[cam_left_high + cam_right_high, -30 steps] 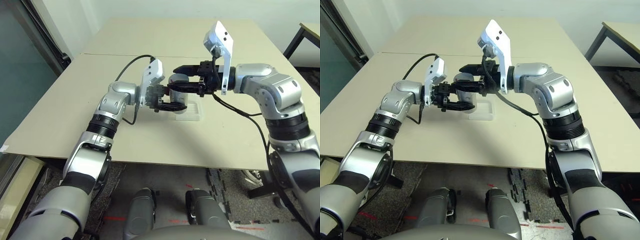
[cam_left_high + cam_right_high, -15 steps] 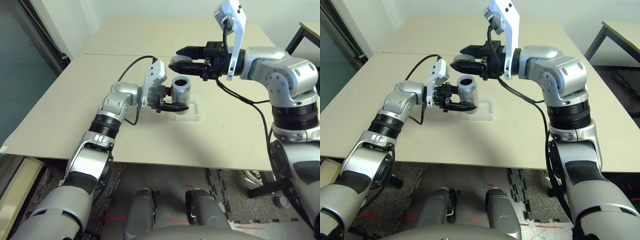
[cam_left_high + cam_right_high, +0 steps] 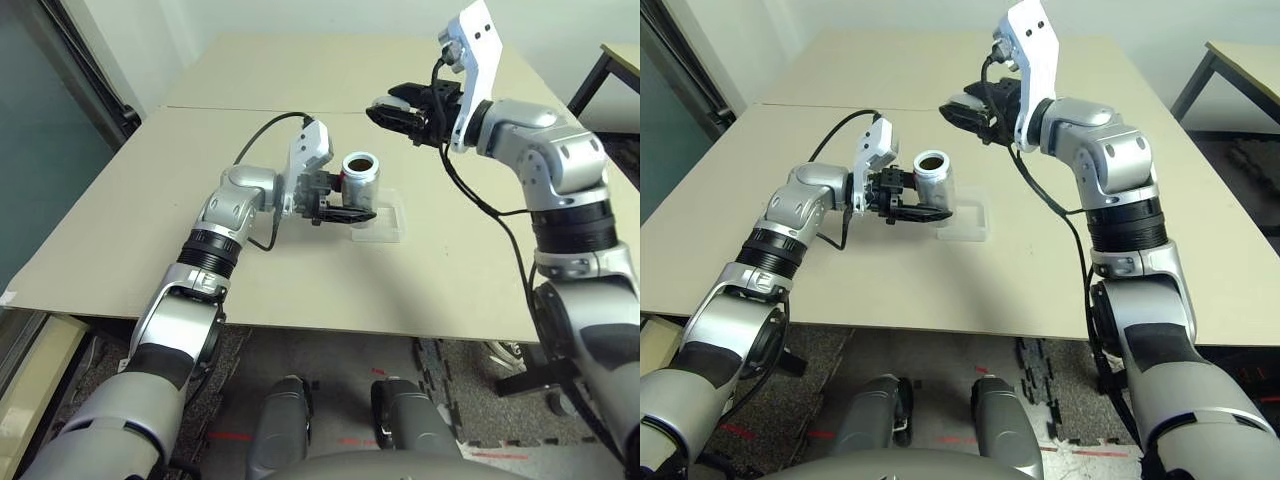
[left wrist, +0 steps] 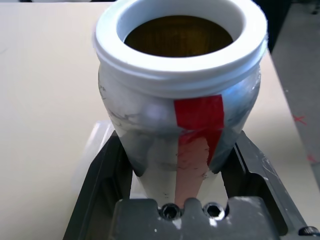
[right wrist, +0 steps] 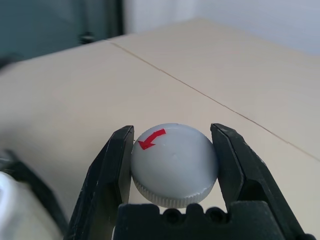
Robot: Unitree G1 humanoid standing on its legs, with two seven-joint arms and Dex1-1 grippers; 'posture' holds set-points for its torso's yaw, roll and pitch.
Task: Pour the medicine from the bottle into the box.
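While clamped upright and uncapped in the jaws of the left gripper (image 4: 179,134), ready to be tipped: the small silver-grey cylindrical bottle (image 3: 360,188) with a red vertical stripe (image 4: 200,115) and a thick white rim (image 4: 180,77). Held apparently just above the pale beige desk (image 3: 150,260), overlapping the far-left part of the shallow clear plastic box (image 3: 376,238) in the head views. Brownish inside the open mouth (image 4: 177,40); impossible to tell any medicine apart in there.

Probably light and fairly stiff, with a smooth, slightly slippery wall. Best taken around the middle, as now, leaving the mouth free for pouring. Small, loose pills likely to roll or bounce, so best poured low and slowly.

Left jaws: closed only as far as the bottle's width allows, touching opposite sides of the body below the shoulder. Right jaws, on the right gripper (image 5: 172,129): narrowed onto the round grey cap (image 5: 175,167) with a red arrow on top and a ribbed edge, pinching opposite sides, apart from the bottle and farther right.

Next, by judgement: keep the cap clear, bring the mouth over the box, then tilt gently. Main risks: twisting in the grip, or spilling past the low box wall.
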